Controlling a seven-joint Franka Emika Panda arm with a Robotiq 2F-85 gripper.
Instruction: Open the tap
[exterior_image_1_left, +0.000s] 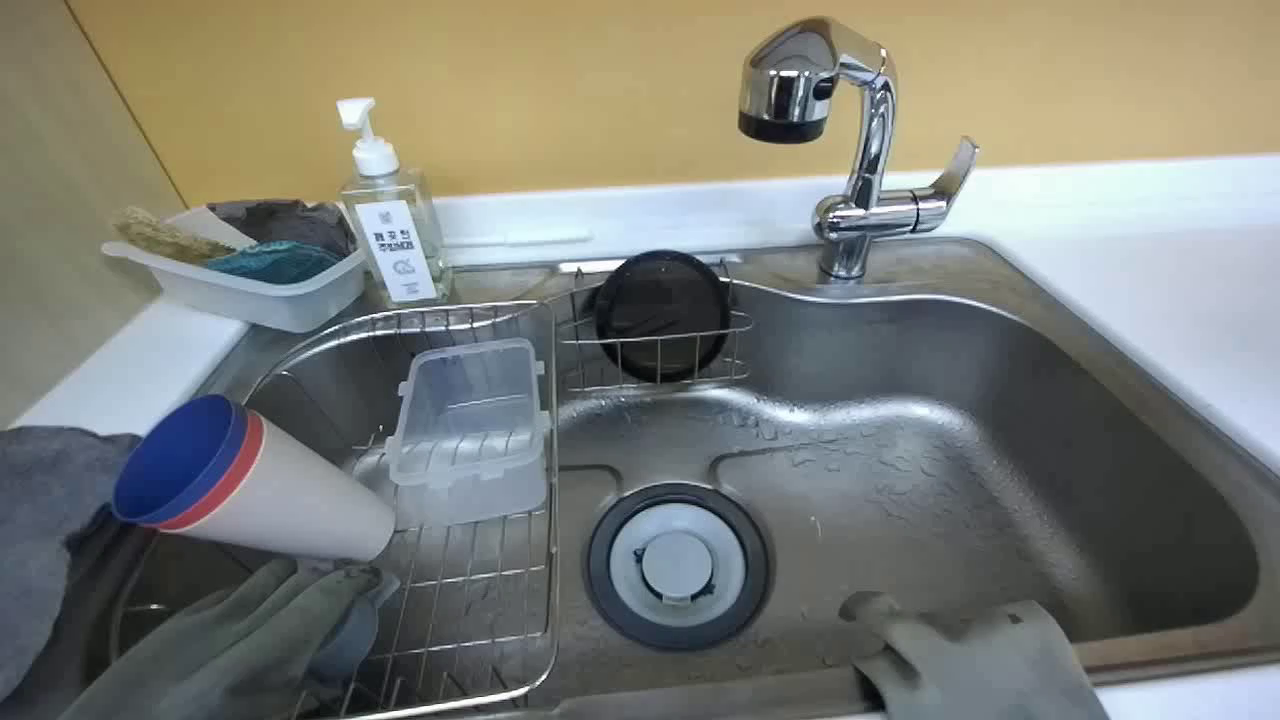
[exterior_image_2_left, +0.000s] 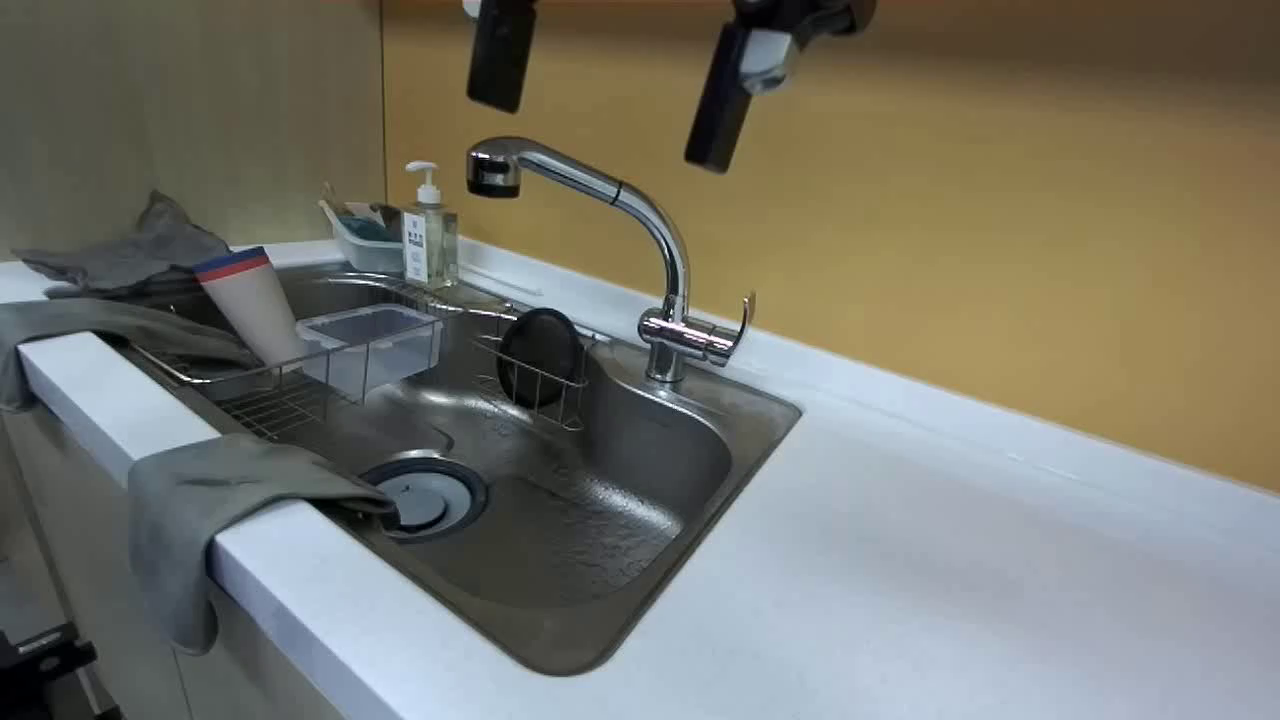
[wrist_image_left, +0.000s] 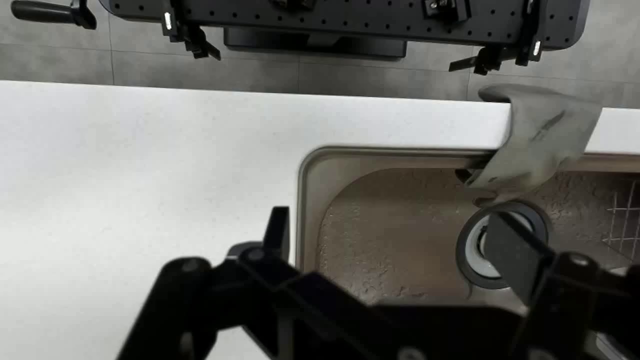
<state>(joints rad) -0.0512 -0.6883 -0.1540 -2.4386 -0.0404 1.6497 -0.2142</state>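
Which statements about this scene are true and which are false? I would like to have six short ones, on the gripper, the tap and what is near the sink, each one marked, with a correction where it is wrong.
1. The gripper is open. True.
2. The tap stands on the back rim of the sink. True.
3. Water is running from the tap. False: no stream shows.
4. The bottle stands beside the tub. True.
5. In both exterior views, the bottle is right of the tap. False: it is left of it.
6. The gripper is holding the tap. False: it holds nothing.
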